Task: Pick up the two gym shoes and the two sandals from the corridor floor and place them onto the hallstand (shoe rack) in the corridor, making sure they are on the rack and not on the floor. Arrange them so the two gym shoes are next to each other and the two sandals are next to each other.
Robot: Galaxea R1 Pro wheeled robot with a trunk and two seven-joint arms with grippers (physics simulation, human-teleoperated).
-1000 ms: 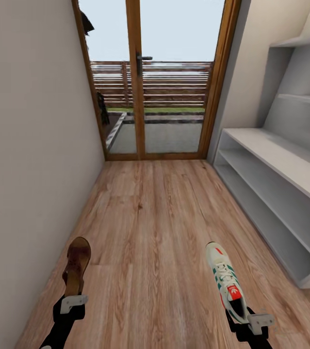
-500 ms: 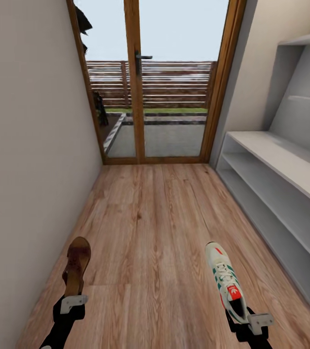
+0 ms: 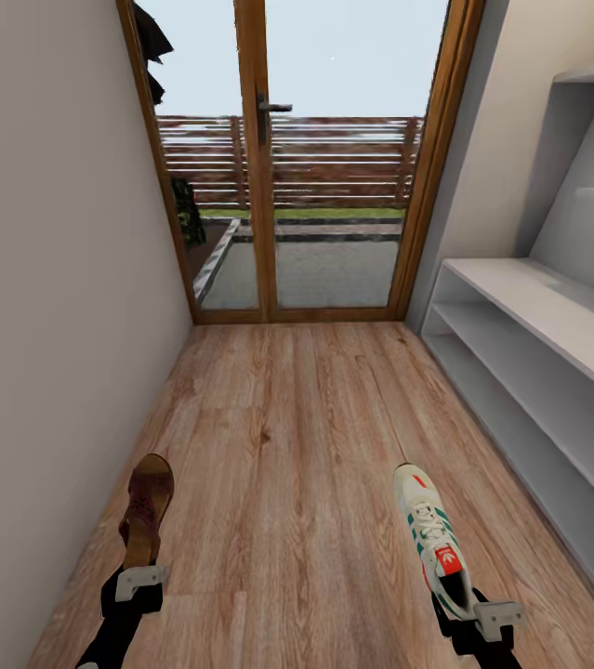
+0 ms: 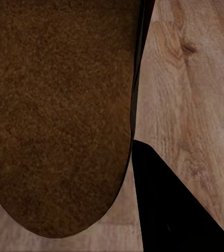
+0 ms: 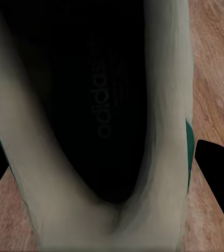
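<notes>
One brown sandal hangs above the corridor floor at the lower left, its heel end held in my left gripper, which is shut on it. In the left wrist view the sandal's brown surface lies close to the camera, beside a black finger. One white gym shoe with green stripes and a red tongue label points forward at the lower right, my right gripper shut on its heel. The right wrist view looks into that gym shoe's dark inside. The pale-grey hallstand runs along the right wall.
A wood-framed glass double door closes the corridor's far end, with a fence and patio behind it. A plain wall bounds the left side. Open wood floor stretches between the wall and the hallstand.
The whole view has shifted: the door looks nearer and the hallstand has slid toward the right edge, so the camera moved forward. Both grippers keep their shoes in the same place in the picture.
</notes>
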